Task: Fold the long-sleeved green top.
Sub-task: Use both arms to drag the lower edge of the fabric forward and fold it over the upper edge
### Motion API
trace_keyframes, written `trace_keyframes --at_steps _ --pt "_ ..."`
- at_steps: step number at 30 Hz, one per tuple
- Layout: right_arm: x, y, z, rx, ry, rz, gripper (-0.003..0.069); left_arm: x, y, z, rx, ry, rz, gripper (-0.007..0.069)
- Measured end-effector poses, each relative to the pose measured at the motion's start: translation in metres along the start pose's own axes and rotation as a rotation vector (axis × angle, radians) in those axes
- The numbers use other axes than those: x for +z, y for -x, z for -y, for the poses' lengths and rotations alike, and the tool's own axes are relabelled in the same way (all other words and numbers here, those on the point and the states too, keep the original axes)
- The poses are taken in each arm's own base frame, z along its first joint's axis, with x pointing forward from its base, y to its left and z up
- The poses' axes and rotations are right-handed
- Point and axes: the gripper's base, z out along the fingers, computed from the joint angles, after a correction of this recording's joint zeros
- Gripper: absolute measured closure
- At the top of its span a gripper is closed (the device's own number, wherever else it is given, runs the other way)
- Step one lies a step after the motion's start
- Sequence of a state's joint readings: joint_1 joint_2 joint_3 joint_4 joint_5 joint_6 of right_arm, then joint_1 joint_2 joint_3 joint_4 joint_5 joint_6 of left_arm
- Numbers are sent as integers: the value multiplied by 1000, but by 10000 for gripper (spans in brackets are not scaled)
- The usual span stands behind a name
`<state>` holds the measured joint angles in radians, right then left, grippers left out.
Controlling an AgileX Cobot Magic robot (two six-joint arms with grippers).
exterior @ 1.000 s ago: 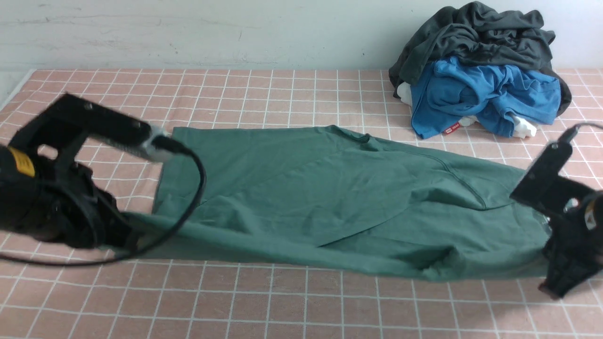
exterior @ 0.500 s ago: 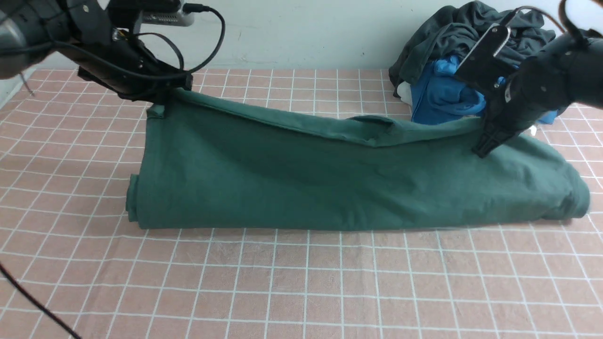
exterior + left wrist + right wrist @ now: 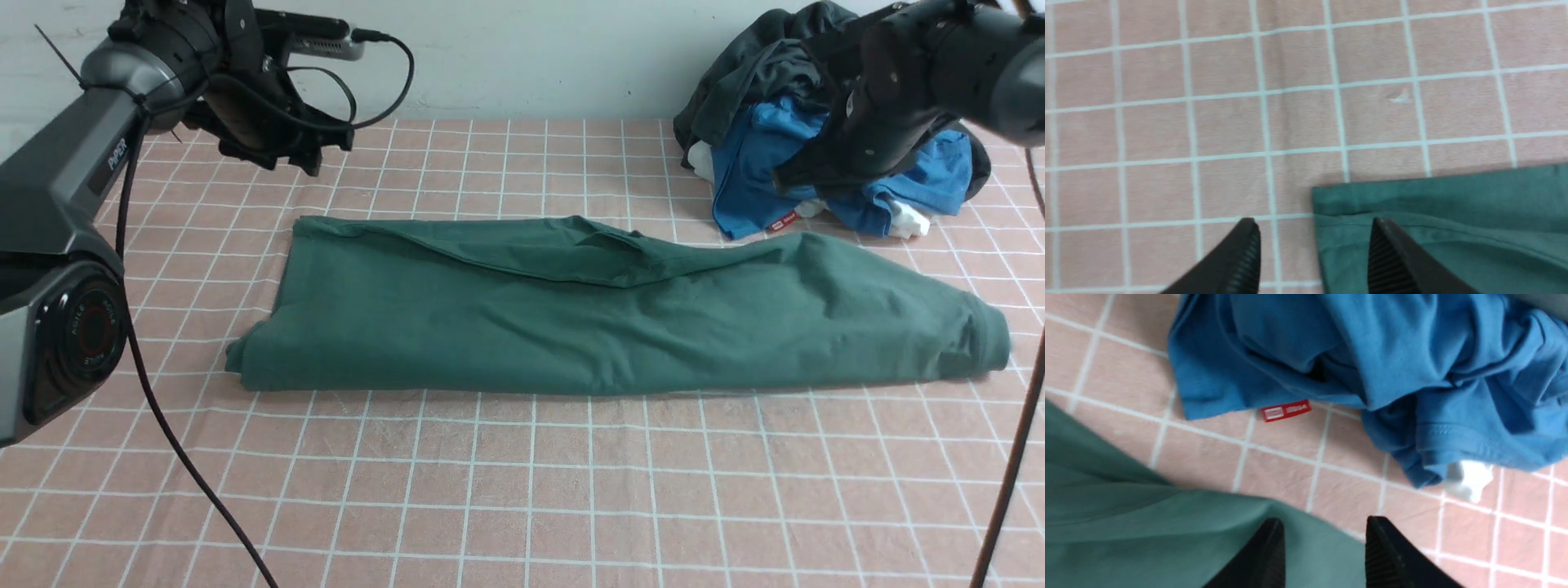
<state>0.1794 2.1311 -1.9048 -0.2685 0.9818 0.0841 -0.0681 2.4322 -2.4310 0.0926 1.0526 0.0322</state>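
The green long-sleeved top point(image 3: 604, 318) lies folded lengthwise in a long band across the middle of the checked cloth. Its folded-over edge runs along the far side. My left gripper point(image 3: 312, 159) hovers above and beyond the top's far left corner point(image 3: 1433, 204). In the left wrist view my left gripper point(image 3: 1312, 228) is open, with nothing between its fingers. My right gripper point(image 3: 793, 175) hangs above the far right end of the top point(image 3: 1126, 522), in front of the clothes pile. In the right wrist view my right gripper point(image 3: 1323, 523) is open and empty too.
A heap of clothes sits at the back right: a dark charcoal garment point(image 3: 816, 57) over a bright blue one point(image 3: 759, 180) with a red label point(image 3: 1286, 410). A black cable point(image 3: 175, 457) hangs from my left arm across the front left. The wall stands just behind.
Both grippers carried the top's near edge up and over to the far edge, then opened and let go. The top has settled flat, and both grippers now hover above it.
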Motion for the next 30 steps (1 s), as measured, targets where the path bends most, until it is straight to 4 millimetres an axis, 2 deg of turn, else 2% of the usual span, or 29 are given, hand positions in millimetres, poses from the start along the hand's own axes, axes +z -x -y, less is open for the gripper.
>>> trace_keyframes --at_steps 3,5,6,7,8,9,10,11,12,14,16,19,20,22,23,24,25,26,30 --pt "-6 -5 -21 -86 189 -61 472 -13 1 -3 7 17 -27 351" --pt "-2 -11 -44 -157 380 -100 557 -23 1 2 -5 -43 -37 414" --pt "-1 -11 -46 -161 397 -103 557 -24 1 2 -10 -52 -36 414" --pt "3 -14 -56 -184 465 -111 600 -30 2 6 -3 -95 -34 451" --pt "15 -18 -72 -213 566 -124 638 -43 4 14 7 -191 -20 504" --pt "26 -22 -81 -244 613 -127 655 -59 6 24 13 -298 10 548" --pt "34 -25 -86 -265 629 -121 662 -67 7 29 33 -345 29 573" --pt "36 -25 -86 -278 632 -117 663 -72 8 32 29 -375 38 579" --pt "55 -29 -94 -311 646 -90 670 -99 10 43 70 -491 102 610" --pt "75 -32 -100 -354 647 -37 672 -131 8 51 98 -577 160 623" --pt "83 -27 -103 -383 636 50 672 -151 -2 53 105 -624 183 628" --pt "95 -15 -104 -285 556 206 672 -178 -26 46 105 -595 224 628" --pt "98 -8 -101 -199 515 270 672 -188 -41 41 99 -569 236 628" --pt "99 3 -97 -70 465 352 669 -203 -64 31 74 -500 288 628" --pt "97 5 -95 -52 456 370 669 -211 -67 29 75 -488 308 628" --pt "94 11 -92 -6 443 401 665 -219 -82 23 58 -443 339 628" --pt "85 18 -87 32 443 426 651 -229 -111 14 28 -364 381 628" --pt "79 21 -86 34 455 424 640 -241 -122 9 21 -332 416 628" --pt "44 27 -69 -25 515 329 556 -269 -199 -6 -10 -175 493 628"
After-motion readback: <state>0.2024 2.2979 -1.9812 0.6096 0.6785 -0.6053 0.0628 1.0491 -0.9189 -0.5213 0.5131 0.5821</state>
